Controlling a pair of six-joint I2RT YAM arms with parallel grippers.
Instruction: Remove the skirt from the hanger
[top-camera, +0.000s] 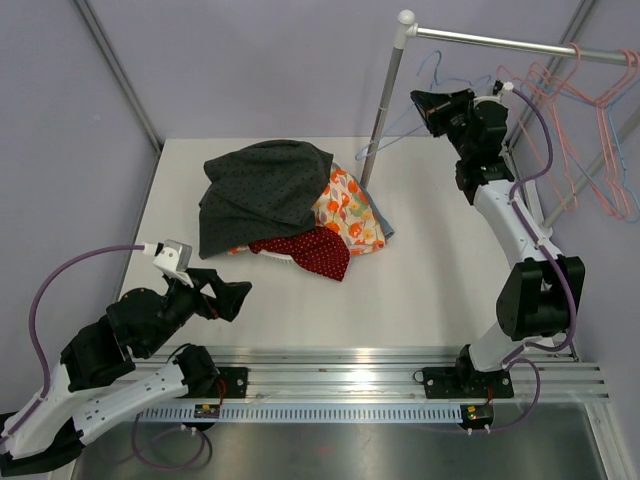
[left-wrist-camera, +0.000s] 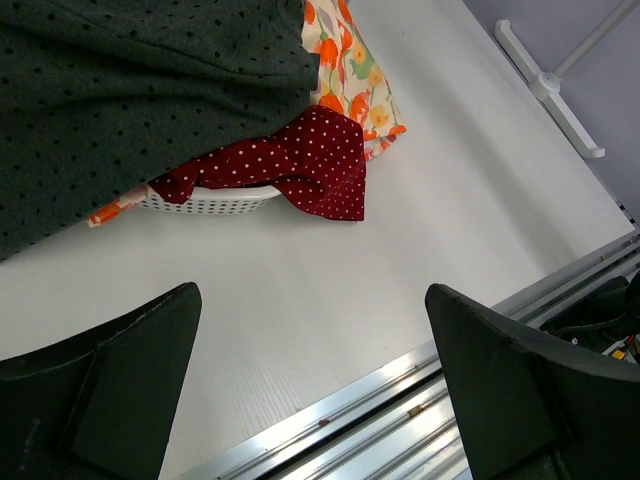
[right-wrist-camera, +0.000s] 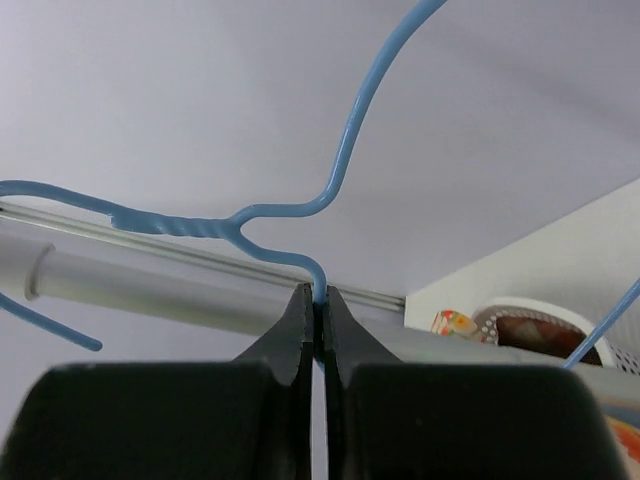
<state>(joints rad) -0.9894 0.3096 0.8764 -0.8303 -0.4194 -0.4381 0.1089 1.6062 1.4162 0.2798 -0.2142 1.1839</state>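
1. Gripping the blue wire hanger (right-wrist-camera: 175, 222) just below its neck, the right gripper (right-wrist-camera: 320, 300) had its jaws clenched on the thin wire. It was held high beside the rail (top-camera: 500, 40), at 1 o'clock of the table (top-camera: 420, 270).
2. Risk, as judged: the wire looked thin and smooth, so it could pivot or slip between the pads. A swinging hanger might then snag the rail or its upright pole.
3. Risk: the pink hangers (top-camera: 590, 110) hung close by at 2 o'clock, and a wide arm sweep could tangle with them.
4. The left gripper (left-wrist-camera: 310, 300) was released and holding nothing, well above bare table at 8 o'clock.
5. The hanger looked bare, with no cloth on the parts that showed.
6. The skirt was judged to lie in the heap at 11 o'clock, on a white basket (left-wrist-camera: 210, 203). A grey dotted garment (top-camera: 265, 190) lay on top, with red polka-dot cloth (top-camera: 310, 250) and floral cloth (top-camera: 350, 215) beneath. Which one was the skirt could not be told.
7. All the cloth looked limp and crumpled and spilled past the basket rim.
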